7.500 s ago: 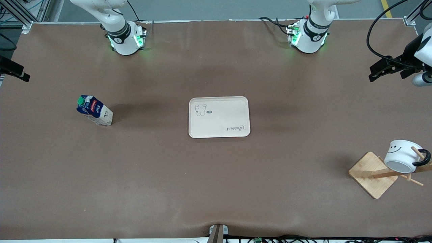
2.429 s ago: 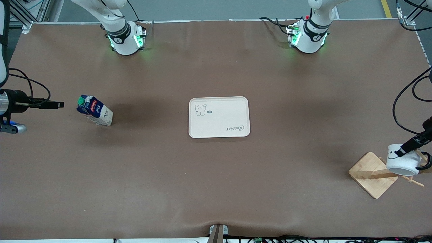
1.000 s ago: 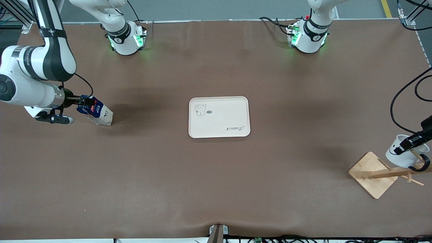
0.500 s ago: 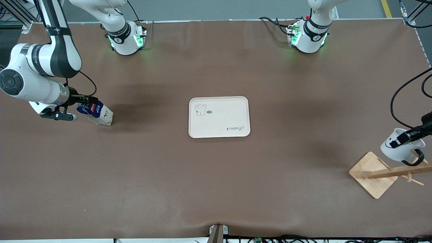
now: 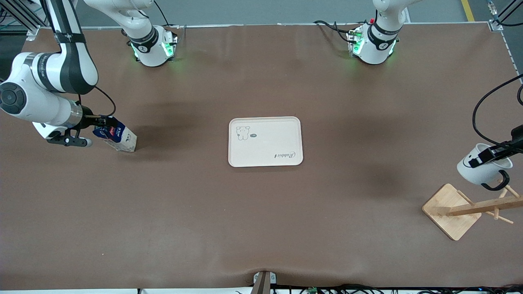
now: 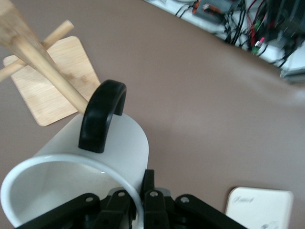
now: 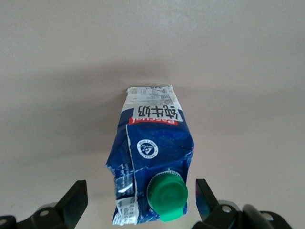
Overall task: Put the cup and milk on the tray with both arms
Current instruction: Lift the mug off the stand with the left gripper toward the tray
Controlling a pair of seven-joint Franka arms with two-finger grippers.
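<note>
The cup (image 5: 476,170), white with a smiley face and a black handle, hangs in the air over the table beside the bamboo rack, clear of its pegs. My left gripper (image 5: 490,154) is shut on its rim; in the left wrist view (image 6: 138,200) one finger is inside and one outside the cup (image 6: 102,157). The milk (image 5: 119,138) stands on the table toward the right arm's end. My right gripper (image 5: 104,121) is open around its top. In the right wrist view its fingers (image 7: 140,192) flank the milk (image 7: 152,152) near the green cap (image 7: 167,195). The tray (image 5: 269,141) lies mid-table.
The bamboo rack (image 5: 451,211) with its wooden pegs stands near the left arm's end, nearer the front camera than the cup; its base (image 6: 45,83) shows in the left wrist view. A corner of the tray (image 6: 259,207) shows there too. Brown table surface lies all round the tray.
My left gripper has come down, closed on the cup's rim and lifted the cup off the rack peg. My right gripper has closed in on the milk's top and stays open.
</note>
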